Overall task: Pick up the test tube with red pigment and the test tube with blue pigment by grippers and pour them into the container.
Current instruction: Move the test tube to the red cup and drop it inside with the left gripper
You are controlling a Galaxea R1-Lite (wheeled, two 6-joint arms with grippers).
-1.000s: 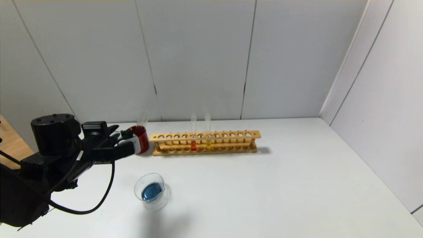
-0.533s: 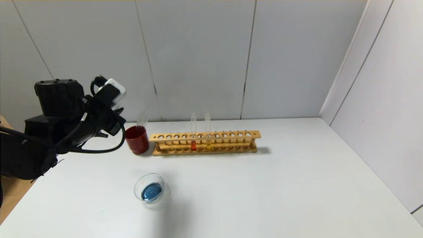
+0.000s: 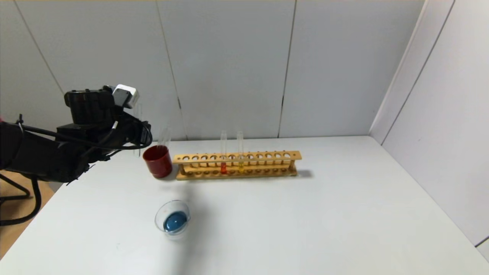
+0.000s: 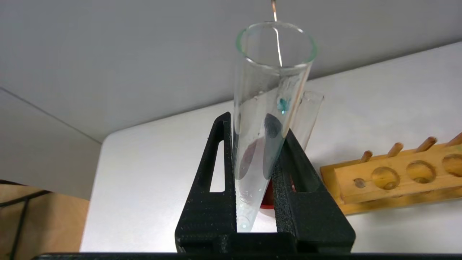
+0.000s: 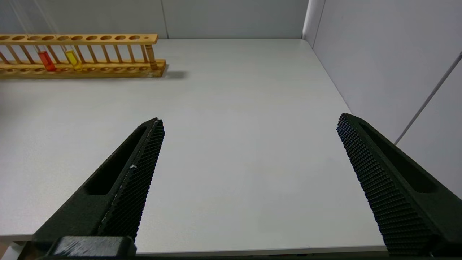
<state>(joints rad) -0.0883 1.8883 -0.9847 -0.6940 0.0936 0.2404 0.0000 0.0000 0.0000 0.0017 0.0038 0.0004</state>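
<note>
My left gripper [image 4: 258, 202] is clamped on the emptied blue tube [image 4: 269, 108], upright at the frame's left, the cup [image 3: 157, 161] just right and below it.

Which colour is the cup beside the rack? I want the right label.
Dark red cup, opaque; the head view shows it best.

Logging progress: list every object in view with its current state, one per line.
left gripper: shut on the emptied blue-pigment tube, raised beside the red cup.
right gripper: open, empty, over bare table.
glass container: upright, holds blue liquid.
red-pigment tube: upright in wooden rack.
yellow-liquid tube: upright in rack.
red cup: holds a clear tube.
</note>
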